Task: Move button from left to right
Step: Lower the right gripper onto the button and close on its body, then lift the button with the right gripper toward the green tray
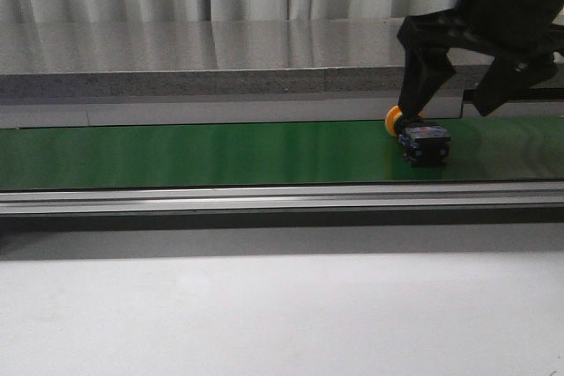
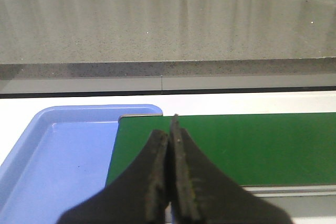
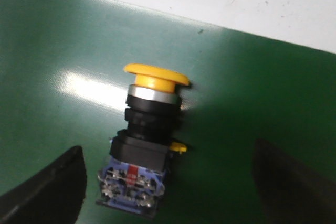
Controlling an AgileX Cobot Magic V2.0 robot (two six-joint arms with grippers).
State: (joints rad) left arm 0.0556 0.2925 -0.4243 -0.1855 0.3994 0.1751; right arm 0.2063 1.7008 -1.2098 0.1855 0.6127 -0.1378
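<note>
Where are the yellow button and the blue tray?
button [image 3: 156,80], right wrist view, on its yellow cap.
blue tray [image 2: 68,150], left wrist view, on its bare floor.

One button, one green belt, one blue tray, two end effectors

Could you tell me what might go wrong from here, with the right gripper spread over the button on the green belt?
1. The button lies on its side, skewed between the open fingers of the right gripper; closing may twist it or pinch only the cap.
2. Its round yellow cap could let it roll on the smooth green belt if nudged.
3. The right wrist view shows uneven gaps on either side, so one finger may touch first and push it.
</note>
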